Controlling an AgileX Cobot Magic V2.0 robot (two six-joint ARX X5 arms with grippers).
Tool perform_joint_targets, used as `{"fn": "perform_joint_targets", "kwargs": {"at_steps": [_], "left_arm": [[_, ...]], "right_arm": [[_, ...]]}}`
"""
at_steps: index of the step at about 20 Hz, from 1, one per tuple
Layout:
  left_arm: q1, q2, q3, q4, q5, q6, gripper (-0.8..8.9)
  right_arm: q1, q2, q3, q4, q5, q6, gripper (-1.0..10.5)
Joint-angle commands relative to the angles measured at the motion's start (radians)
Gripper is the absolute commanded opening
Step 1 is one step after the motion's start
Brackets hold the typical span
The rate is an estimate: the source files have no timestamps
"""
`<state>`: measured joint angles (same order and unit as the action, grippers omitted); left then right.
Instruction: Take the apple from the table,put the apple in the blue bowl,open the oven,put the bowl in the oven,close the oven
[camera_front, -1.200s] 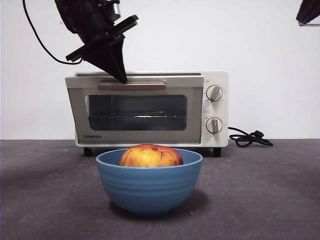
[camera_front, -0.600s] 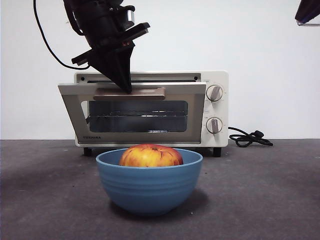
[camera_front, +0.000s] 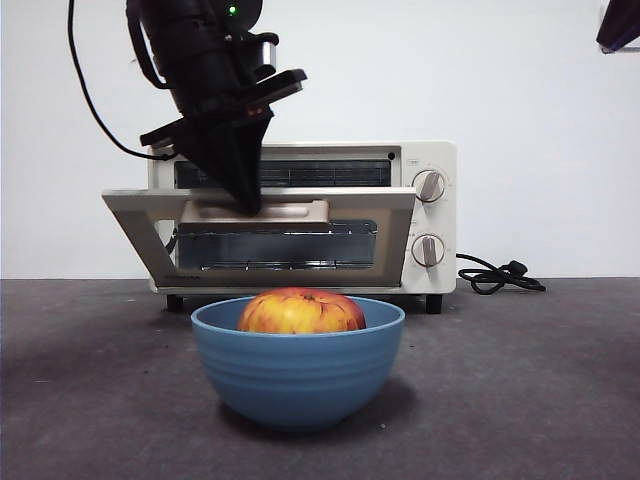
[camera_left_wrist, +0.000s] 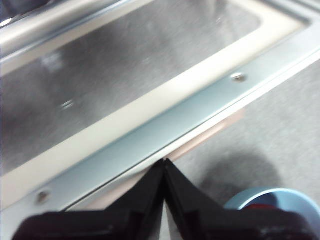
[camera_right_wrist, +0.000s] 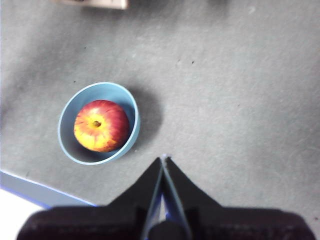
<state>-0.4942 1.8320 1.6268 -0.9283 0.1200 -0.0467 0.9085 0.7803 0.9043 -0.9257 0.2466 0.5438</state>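
Left end effector (camera_front: 248, 205): you are seeing it pressing on the oven (camera_front: 300, 215) door's handle (camera_front: 290, 211), jaws closed together, door tilting partly open.
Right end effector (camera_right_wrist: 163, 159): closed, hanging high over the surface (camera_front: 520, 380).
Apple (camera_front: 301, 311): sitting in the blue bowl (camera_front: 298, 365), in front of the oven.

**Apple in the bowl, oven door partway down**

The red-and-yellow apple (camera_front: 301, 311) sits inside the blue bowl (camera_front: 298, 369), stem up, on the dark grey table (camera_front: 520, 380) in front of the cream oven (camera_front: 425, 215). The oven's glass door (camera_front: 270, 245) tilts partly open, its beige handle (camera_front: 290, 211) leaning outward.
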Motion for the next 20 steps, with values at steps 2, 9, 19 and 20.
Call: {"fn": "perform_joint_targets", "kwargs": {"at_steps": [2,9,19,20], "left_arm": [[0.01,-0.017,-0.051,0.078,-0.042,-0.031,-0.06],[-0.012,-0.039,-0.167,0.161,-0.042,-0.05,-0.06],[-0.025,-0.135,-0.321,0.238,-0.041,-0.082,-0.06],[-0.029,-0.136,-0.321,0.235,-0.037,-0.081,-0.06]], "right_arm": [[0.0,0.0,-0.011,0.007,0.031,-0.042,-0.1],[0.0,0.0,-0.011,0.007,0.034,-0.05,-0.1],[0.0,0.0,-0.011,0.014,0.035,-0.05,-0.1],[0.0,0.0,-0.011,0.014,0.035,-0.05,-0.1]]}}
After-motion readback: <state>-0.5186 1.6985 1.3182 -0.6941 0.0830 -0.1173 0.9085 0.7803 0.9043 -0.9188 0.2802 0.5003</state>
